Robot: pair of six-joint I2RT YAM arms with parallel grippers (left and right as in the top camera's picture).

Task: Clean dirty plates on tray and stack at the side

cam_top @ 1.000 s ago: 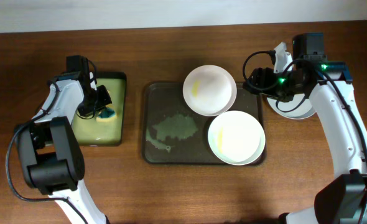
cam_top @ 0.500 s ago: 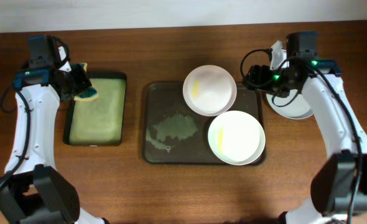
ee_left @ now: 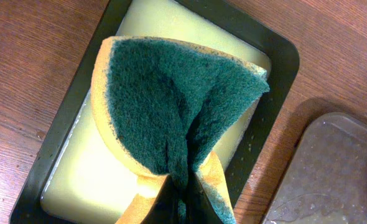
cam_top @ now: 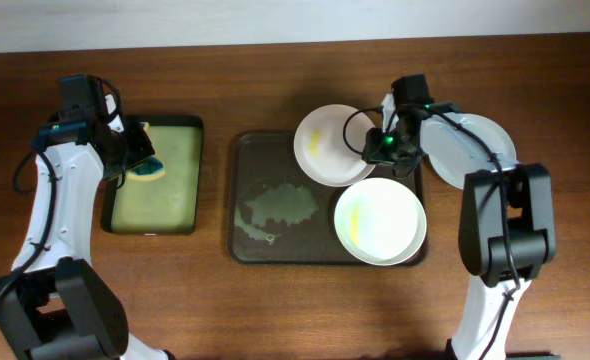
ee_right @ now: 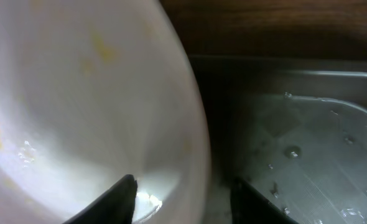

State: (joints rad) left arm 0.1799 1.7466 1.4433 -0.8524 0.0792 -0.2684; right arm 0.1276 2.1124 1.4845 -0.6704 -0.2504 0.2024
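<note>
A green-and-yellow sponge is clamped in the left fingers over the small black tray; the right fingers are spread astride the rim of a smeared round white plate.

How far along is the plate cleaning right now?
Done: one plate sits off the tray, on the table at right. In hand: left gripper pinches the sponge; right gripper straddles the upper plate's rim. Left: it and the lower plate, both yellow-smeared, need wiping, stacking.

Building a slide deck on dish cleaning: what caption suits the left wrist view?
Left tool pinches a folded green-and-yellow sponge over the small black tray of yellowish liquid.
</note>
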